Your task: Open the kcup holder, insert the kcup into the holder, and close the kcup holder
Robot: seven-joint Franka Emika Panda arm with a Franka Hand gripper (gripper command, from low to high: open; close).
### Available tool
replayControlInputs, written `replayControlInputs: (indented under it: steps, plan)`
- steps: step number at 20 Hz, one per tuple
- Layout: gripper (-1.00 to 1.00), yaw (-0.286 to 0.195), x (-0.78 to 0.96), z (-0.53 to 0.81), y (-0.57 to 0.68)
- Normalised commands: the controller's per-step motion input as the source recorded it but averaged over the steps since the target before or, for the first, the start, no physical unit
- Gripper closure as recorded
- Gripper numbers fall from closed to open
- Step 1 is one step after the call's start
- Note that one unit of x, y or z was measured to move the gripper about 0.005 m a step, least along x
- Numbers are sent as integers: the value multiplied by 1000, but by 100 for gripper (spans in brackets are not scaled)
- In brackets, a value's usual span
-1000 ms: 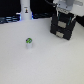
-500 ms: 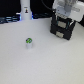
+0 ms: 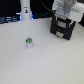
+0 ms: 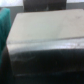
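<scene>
The kcup holder (image 3: 62, 28) is a black boxy unit at the exterior view's right, far side of the table; its front drawers look shut. My gripper (image 3: 65, 15) hangs right over its top, and I cannot tell from the blur how the jaws stand. The kcup (image 3: 29, 43), a small white pod with a green top, stands upright on the table well to the exterior view's left of the holder. The wrist view is filled by the holder's flat top (image 4: 47, 35), close and blurred.
A tall white bottle-like object (image 3: 25, 10) stands at the back on the exterior view's left. The white table (image 3: 45, 62) extends toward the front. A teal patch (image 4: 4, 25) shows at the edge of the wrist view.
</scene>
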Motion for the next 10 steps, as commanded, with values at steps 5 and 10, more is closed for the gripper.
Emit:
replayControlInputs:
  steps: [5,10]
  plan:
    - [100,-11,163,12,-6]
    - [100,-59,759,226,-221]
